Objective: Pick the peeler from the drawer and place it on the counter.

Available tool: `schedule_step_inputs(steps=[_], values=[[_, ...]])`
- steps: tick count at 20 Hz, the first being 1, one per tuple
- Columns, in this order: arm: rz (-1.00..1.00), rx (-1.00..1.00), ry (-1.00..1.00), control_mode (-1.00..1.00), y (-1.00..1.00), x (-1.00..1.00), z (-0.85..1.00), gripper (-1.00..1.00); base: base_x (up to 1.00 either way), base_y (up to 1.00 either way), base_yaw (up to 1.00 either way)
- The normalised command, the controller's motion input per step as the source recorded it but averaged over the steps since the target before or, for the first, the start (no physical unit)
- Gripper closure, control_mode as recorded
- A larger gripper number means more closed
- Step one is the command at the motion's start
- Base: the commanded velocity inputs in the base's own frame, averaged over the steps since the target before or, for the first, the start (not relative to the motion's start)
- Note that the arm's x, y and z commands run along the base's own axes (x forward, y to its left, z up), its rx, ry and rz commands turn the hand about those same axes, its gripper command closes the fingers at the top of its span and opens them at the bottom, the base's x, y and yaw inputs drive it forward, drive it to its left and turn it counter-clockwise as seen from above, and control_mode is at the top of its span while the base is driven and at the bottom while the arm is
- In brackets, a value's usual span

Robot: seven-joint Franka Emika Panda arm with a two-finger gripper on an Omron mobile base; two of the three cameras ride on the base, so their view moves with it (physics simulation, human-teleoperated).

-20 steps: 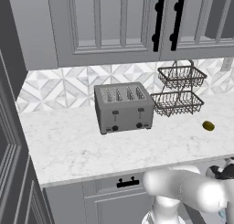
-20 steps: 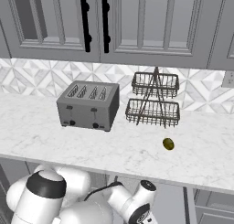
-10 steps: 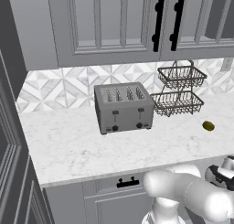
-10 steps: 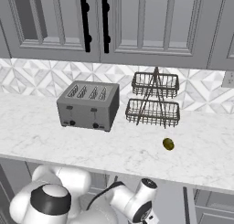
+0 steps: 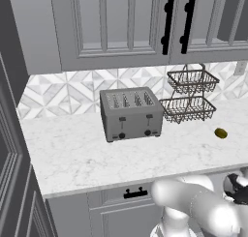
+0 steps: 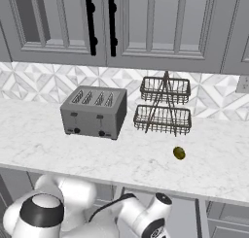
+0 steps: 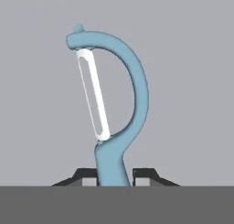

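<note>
- The counter (image 5: 87, 158) is long and white with faint grey lines, and it runs under grey wall cupboards (image 6: 160, 28) with black handles.
- A grey toaster (image 5: 130, 114) with four slots stands on the counter near the tiled back wall.
- Just beside the toaster is a wire basket rack (image 6: 164, 106) with two levels, one above the other.
- Below the counter edge I can see a narrow grey drawer front with a black bar handle (image 5: 135, 193).
- The peeler (image 7: 119, 109) is pale blue with a white blade across its curved bow. It lies on the flat grey floor of the drawer (image 7: 183, 81), with its handle end pointing at me.
- My gripper (image 7: 116, 176) is pinched in close on the peeler's handle, one dark finger tip (image 7: 87, 175) on each side, touching it.
- A small olive-green lump (image 6: 179, 153) sits on the counter in front of the rack, apart from everything else.
</note>
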Motion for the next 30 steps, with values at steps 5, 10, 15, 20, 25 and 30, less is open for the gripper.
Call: schedule_step_inputs(steps=[5, 10, 15, 20, 25, 30], values=[[-0.24, -0.01, -0.13, -1.00, 0.02, -0.07, 1.00, 1.00, 0.00, 0.00, 0.00], [-0.29, -0.03, -0.09, -1.00, 0.09, -0.04, 1.00, 1.00, 0.00, 0.00, 0.00], [-0.25, -0.10, -0.17, -1.00, 0.38, 0.51, 1.00, 1.00, 0.00, 0.00, 0.00], [-0.21, -0.11, -0.15, -1.00, 0.67, 0.93, 1.00, 1.00, 0.00, 0.00, 0.00], [-0.19, -0.09, -0.09, -1.00, 0.53, 1.00, 0.77, 1.00, 0.00, 0.00, 0.00], [-0.06, 0.02, 0.11, -1.00, -0.06, 0.95, 0.20, 1.00, 0.00, 0.00, 0.00]])
